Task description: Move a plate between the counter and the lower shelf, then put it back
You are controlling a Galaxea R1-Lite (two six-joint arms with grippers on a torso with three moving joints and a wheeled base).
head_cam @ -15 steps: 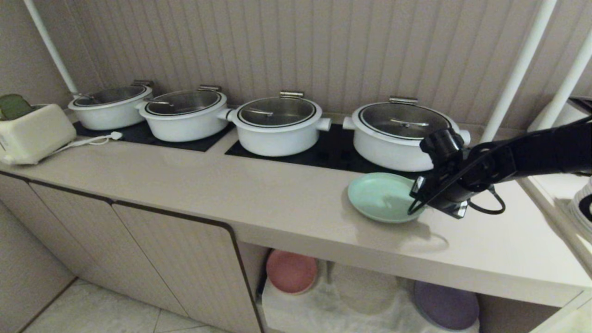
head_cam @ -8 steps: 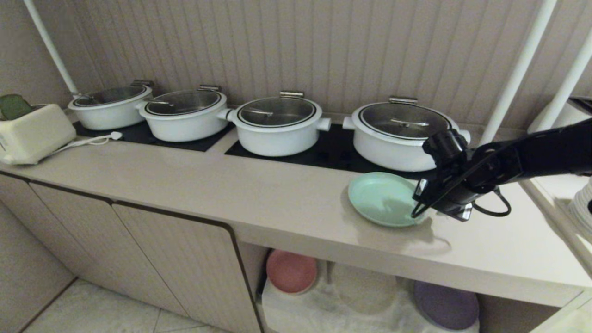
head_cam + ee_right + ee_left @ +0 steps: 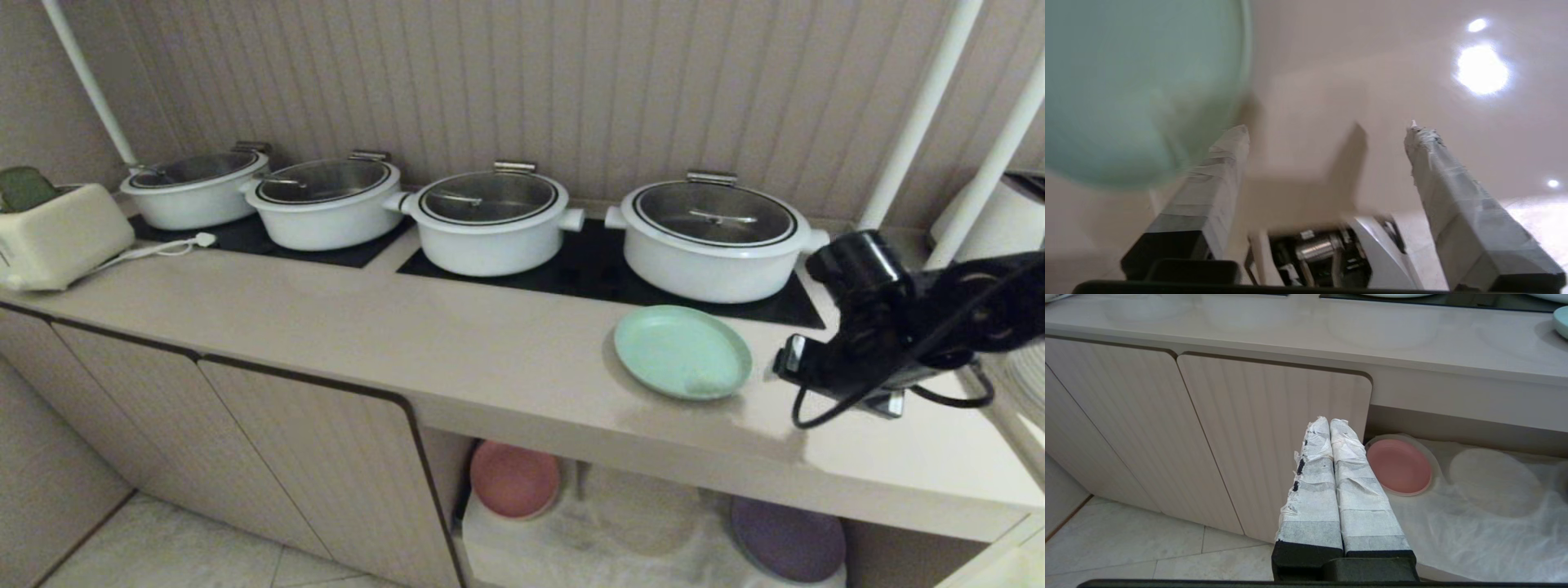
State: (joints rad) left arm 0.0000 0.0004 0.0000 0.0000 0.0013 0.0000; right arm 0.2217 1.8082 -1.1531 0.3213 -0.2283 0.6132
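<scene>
Since the earlier frame, the right gripper (image 3: 1327, 126) had been drawn away from the plate (image 3: 682, 351) toward the right end of the counter (image 3: 457, 343), its jaws spread wide and empty. Flat on the counter the plate was left, before the rightmost white pot (image 3: 712, 238). Beside the lower shelf (image 3: 1490, 522) the left gripper (image 3: 1329, 424) was parked, fingers pressed together.

Plate (image 3: 682, 351) on counter (image 3: 457, 343) (front of pots (image 3: 710, 241))
</scene>
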